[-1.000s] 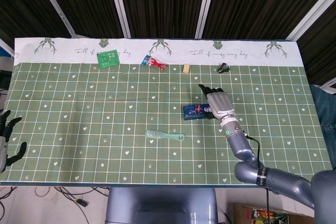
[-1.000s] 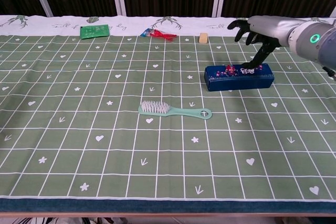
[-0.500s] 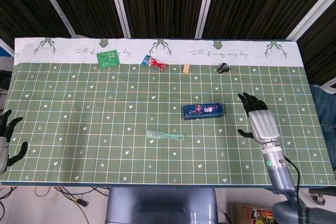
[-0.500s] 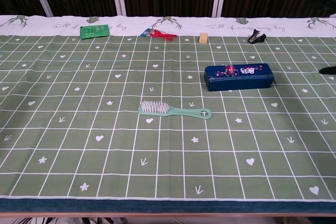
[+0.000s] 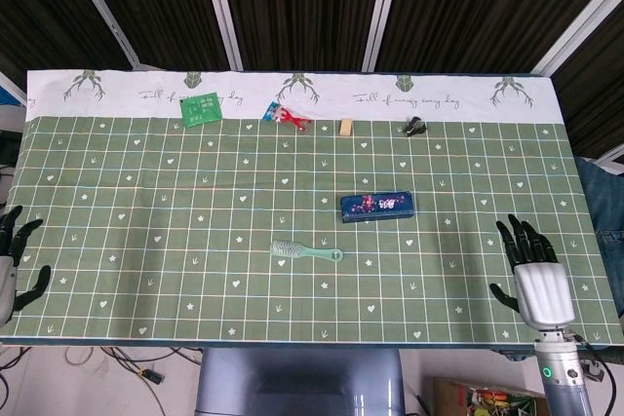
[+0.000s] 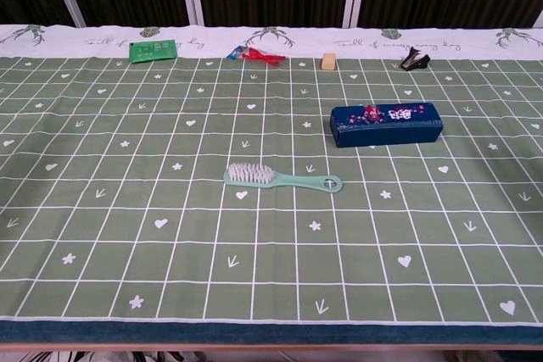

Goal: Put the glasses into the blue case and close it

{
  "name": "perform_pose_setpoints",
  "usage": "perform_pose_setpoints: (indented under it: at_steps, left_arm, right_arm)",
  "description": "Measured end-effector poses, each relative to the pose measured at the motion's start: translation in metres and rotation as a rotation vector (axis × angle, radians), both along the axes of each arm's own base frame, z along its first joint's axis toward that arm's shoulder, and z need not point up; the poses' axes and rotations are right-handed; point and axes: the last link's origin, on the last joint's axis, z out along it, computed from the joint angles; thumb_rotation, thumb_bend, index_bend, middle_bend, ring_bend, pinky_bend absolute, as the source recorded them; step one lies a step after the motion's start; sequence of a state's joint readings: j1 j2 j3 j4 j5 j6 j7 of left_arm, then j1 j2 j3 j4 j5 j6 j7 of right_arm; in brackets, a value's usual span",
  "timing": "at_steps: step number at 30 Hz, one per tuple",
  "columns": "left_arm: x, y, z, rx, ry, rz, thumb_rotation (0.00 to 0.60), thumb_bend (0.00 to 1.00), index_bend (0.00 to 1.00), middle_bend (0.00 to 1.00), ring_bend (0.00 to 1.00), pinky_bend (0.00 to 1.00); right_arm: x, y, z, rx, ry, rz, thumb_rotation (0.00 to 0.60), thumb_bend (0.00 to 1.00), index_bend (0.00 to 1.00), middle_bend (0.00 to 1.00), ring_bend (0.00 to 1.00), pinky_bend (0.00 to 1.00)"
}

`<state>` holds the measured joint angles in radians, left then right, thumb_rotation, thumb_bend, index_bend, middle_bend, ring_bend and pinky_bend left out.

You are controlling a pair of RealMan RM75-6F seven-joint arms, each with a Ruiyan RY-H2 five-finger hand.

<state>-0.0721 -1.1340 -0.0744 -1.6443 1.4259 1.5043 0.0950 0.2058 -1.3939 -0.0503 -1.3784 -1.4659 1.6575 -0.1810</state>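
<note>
Brush (image 6: 282, 178), green card (image 6: 153, 49), red wrapper (image 6: 255, 55), eraser (image 6: 328, 61).

Table (image 6: 102, 235) in green checked cloth, blue case (image 6: 386, 124), mint brush (image 6: 282, 178), green packet (image 6: 153, 49), red wrapper (image 6: 254, 55), possibly a black clip (image 6: 414, 59)

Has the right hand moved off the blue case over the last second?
Yes. The right hand has pulled back from the closed blue case toward the table's near right edge, fingers spread and holding nothing; the case itself lies where it was.

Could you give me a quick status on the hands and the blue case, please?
Left hand and right hand open, at the table's near corners. Blue case closed, untouched. Nothing in the way.
</note>
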Motion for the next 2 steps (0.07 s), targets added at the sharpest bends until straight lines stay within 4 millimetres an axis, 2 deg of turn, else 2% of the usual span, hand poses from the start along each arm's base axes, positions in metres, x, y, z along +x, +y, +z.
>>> perform_pose_setpoints:
  at_steps: [2]
  left_arm:
    - [0.0001, 0.0001, 0.0002, -0.003, 0.002, 0.001, 0.6, 0.38, 0.15, 0.0, 0.0, 0.0]
  right_arm:
    - [0.0008, 0.002, 0.0008, 0.007, 0.002, -0.001, 0.6, 0.08, 0.0, 0.03, 0.09, 0.19]
